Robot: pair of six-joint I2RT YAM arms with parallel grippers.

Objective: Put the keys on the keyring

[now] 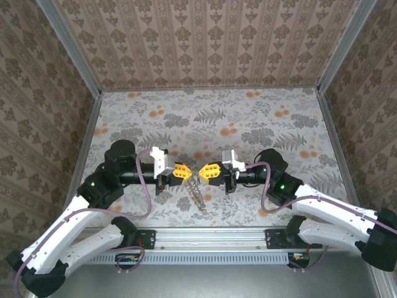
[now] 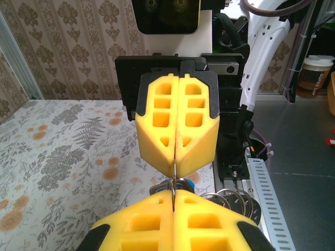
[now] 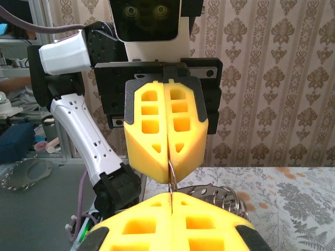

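My left gripper (image 1: pixel 183 171) and right gripper (image 1: pixel 208 172) meet tip to tip above the middle of the table. Both are shut on the same thin wire loop of the keyring (image 2: pixel 173 177), which bridges the small gap between them. In the left wrist view my own yellow fingers (image 2: pixel 157 219) fill the bottom and the right gripper's stand opposite. A key with a bright blue head (image 2: pixel 181 183) hangs just under the loop. Several silvery rings (image 2: pixel 228 198) dangle beside it. From above, the silvery chain (image 1: pixel 197 194) hangs above the table. The right wrist view shows the keyring's loop (image 3: pixel 170 171) and its rings (image 3: pixel 220 196).
The flowered tablecloth (image 1: pixel 211 118) stretches back to the patterned walls. A metal rail (image 1: pixel 205 239) with both arm bases runs along the near edge. Purple cables (image 1: pixel 147 192) loop beside each arm.
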